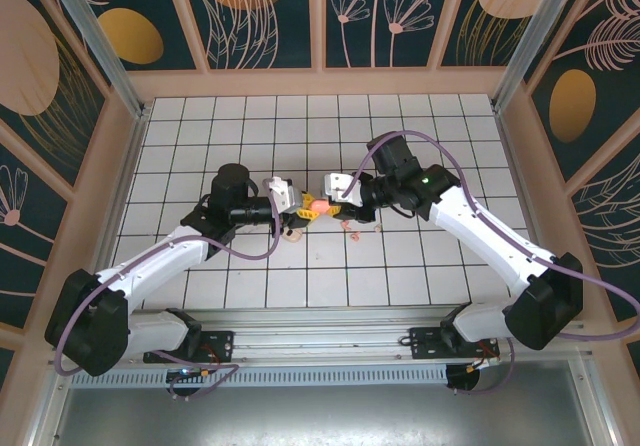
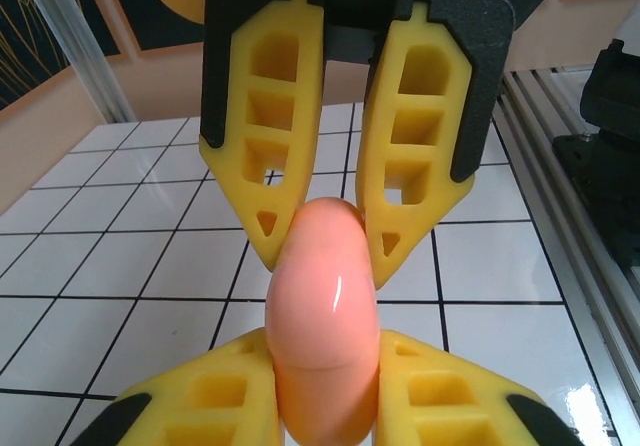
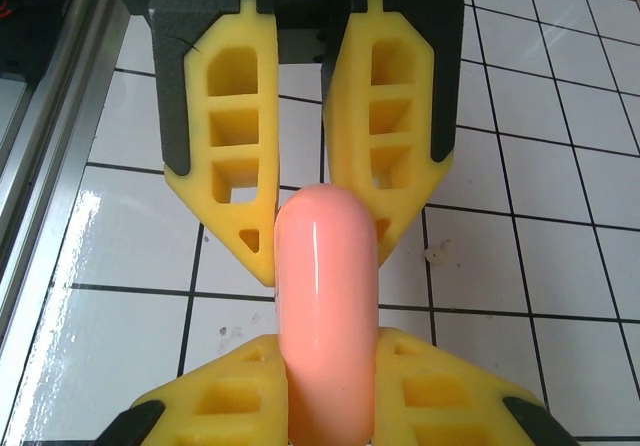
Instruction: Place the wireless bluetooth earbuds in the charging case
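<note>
A glossy coral-pink charging case [image 1: 320, 207] hangs above the tiles mid-table, lid closed, held from both sides. My left gripper [image 1: 300, 207] is shut on its left end and my right gripper [image 1: 338, 202] on its right end. In the left wrist view the case [image 2: 322, 296] sits between my yellow fingers [image 2: 215, 396], with the right arm's fingers [image 2: 420, 116] clamping its far end. The right wrist view mirrors this: the case [image 3: 325, 286], my gripper [image 3: 325, 386], the opposing fingers [image 3: 235, 136]. Tiny coral-pink earbuds [image 1: 352, 228] lie on the tiles below the right gripper.
A pale beige piece [image 1: 292, 232] lies on the tiles just under the left gripper; I cannot tell whether it is a case or an earbud. White tiled floor [image 1: 400, 266] extends all round, bounded by wooden walls. A metal rail [image 1: 320, 326] runs along the near edge.
</note>
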Tool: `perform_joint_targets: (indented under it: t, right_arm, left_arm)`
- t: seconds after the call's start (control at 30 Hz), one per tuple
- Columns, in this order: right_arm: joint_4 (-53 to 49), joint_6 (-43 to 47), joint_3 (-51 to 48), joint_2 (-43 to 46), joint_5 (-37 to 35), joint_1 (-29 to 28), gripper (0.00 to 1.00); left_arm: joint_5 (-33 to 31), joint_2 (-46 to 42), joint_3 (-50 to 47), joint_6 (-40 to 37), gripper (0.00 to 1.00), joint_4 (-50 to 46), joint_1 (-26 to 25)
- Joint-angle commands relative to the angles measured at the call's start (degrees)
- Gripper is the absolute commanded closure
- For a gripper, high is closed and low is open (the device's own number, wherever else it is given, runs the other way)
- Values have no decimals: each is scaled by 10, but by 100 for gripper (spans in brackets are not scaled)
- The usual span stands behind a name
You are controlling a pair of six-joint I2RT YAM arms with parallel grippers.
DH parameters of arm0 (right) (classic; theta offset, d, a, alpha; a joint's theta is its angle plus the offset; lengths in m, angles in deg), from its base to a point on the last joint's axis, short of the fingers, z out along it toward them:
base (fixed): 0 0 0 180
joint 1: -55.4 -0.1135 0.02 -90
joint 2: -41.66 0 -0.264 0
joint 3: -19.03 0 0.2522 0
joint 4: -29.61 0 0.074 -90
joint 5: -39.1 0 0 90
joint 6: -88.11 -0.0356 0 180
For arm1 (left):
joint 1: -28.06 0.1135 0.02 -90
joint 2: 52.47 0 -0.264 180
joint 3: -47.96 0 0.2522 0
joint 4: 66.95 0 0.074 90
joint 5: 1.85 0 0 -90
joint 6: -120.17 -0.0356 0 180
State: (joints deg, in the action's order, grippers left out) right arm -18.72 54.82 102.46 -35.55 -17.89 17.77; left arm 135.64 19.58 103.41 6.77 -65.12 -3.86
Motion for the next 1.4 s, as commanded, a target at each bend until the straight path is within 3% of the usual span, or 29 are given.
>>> perform_joint_targets:
  t: [0.0,0.03,0.13,0.67,1.0,1.1,1.23,1.37]
  right_arm:
    - [27,-5,9,4,11,-5,77]
    - [36,-17,6,6,10,-3,69]
    - [53,-36,0,9,27,8,62]
    - [114,-65,-23,37,123,60,61]
    - [131,-79,-42,41,118,84,61]
    - [150,-100,-50,50,142,91,60]
    - [224,-196,-80,70,237,138,57]
    - [237,-291,-92,82,218,159,56]
  left_arm:
    - [15,5,14,-5,84,6,-4]
    - [13,4,15,-7,84,4,-4]
    - [12,2,14,-10,84,1,-4]
    - [15,10,13,-8,85,-1,-4]
    - [26,3,-7,23,85,56,-4]
    - [10,8,-31,61,85,118,-4]
    - [-1,30,-106,172,85,328,-4]
    - [-29,68,-148,231,86,439,-4]
